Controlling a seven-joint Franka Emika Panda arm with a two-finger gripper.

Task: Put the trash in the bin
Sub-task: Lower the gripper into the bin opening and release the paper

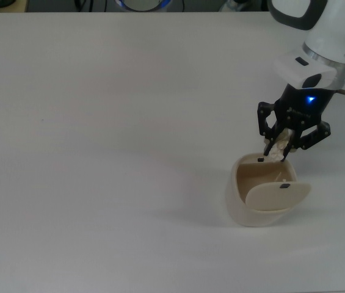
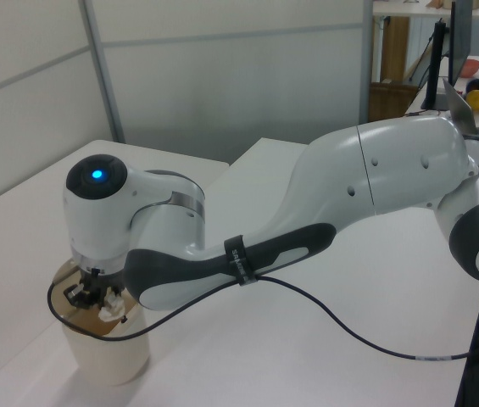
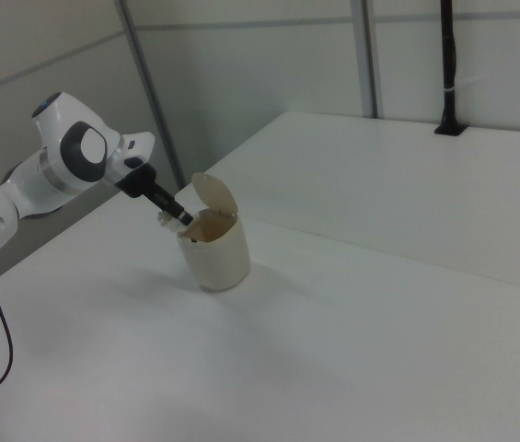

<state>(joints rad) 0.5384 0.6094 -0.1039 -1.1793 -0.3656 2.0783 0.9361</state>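
White tabletop (image 1: 99, 122), otherwise bare. Black two-finger gripper (image 1: 280, 148) clamped on small crumpled off-white paper wad (image 1: 276, 154), poised at rim of rounded cream plastic bin (image 1: 245, 210), swing lid (image 1: 278, 194) tipped open. Transport step nearly done. Next: centre over opening, release.

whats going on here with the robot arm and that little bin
A single robot arm is throwing away a piece of trash. Its gripper is shut on a small crumpled wad of paper and holds it at the rim of the cream bin, on the top view's upper side of the opening. The bin's swing lid is tipped open, showing the tan inside. The wad has not been released yet. Nothing else sits on the white table.
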